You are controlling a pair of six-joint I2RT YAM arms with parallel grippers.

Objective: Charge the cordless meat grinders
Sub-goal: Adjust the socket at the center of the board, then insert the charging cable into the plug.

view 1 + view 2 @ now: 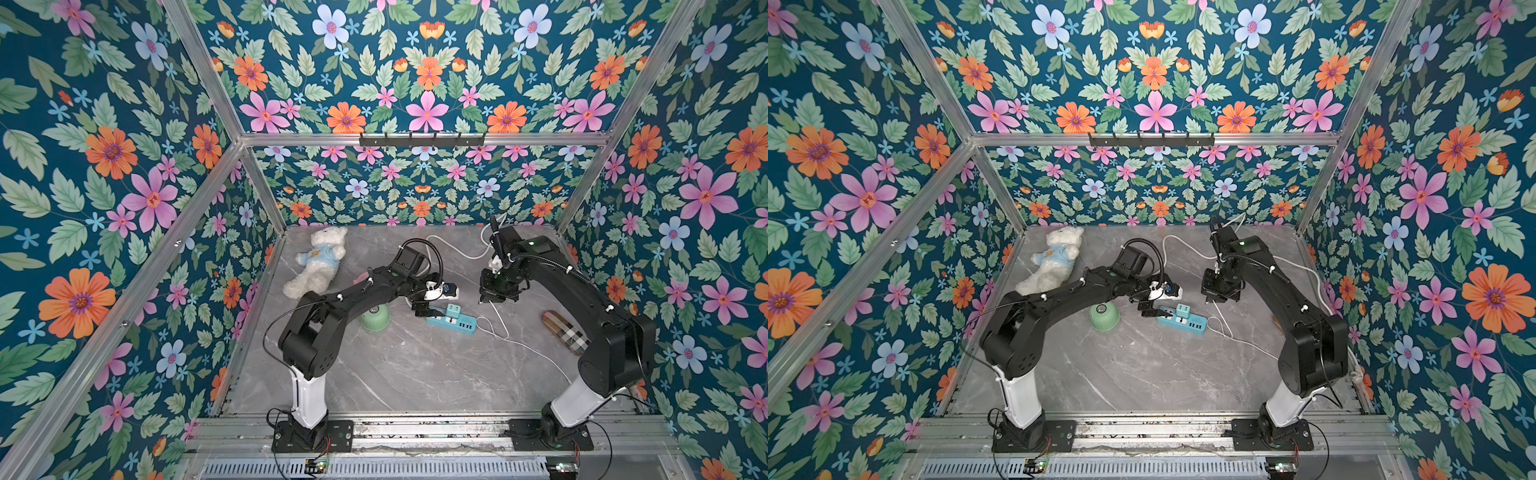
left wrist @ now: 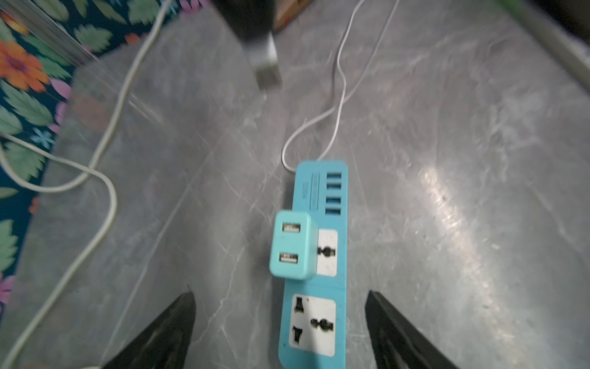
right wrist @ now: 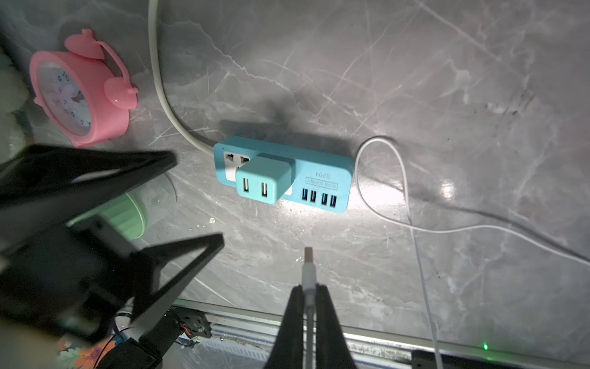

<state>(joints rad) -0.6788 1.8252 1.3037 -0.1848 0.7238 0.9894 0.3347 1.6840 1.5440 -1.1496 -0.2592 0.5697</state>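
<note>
The mint-green, dome-shaped cordless meat grinder (image 1: 375, 319) (image 1: 1104, 316) stands under my left forearm, left of a blue power strip (image 1: 453, 323) (image 2: 319, 287). A teal cube adapter (image 2: 292, 246) (image 3: 263, 179) is plugged into the strip. My left gripper (image 1: 435, 301) (image 2: 280, 293) hovers open over the strip's socket end, holding nothing. My right gripper (image 1: 485, 298) (image 3: 309, 287) is shut on the white USB plug (image 3: 308, 255) of a thin cable (image 3: 405, 191), with the plug's tip pointing at the strip from a short way off.
A pink alarm clock (image 3: 83, 96) lies behind the grinder. A white plush bear (image 1: 318, 262) lies at the back left. A plaid case (image 1: 567, 332) lies near my right arm. The strip's thick white cord (image 1: 457, 249) runs to the back wall.
</note>
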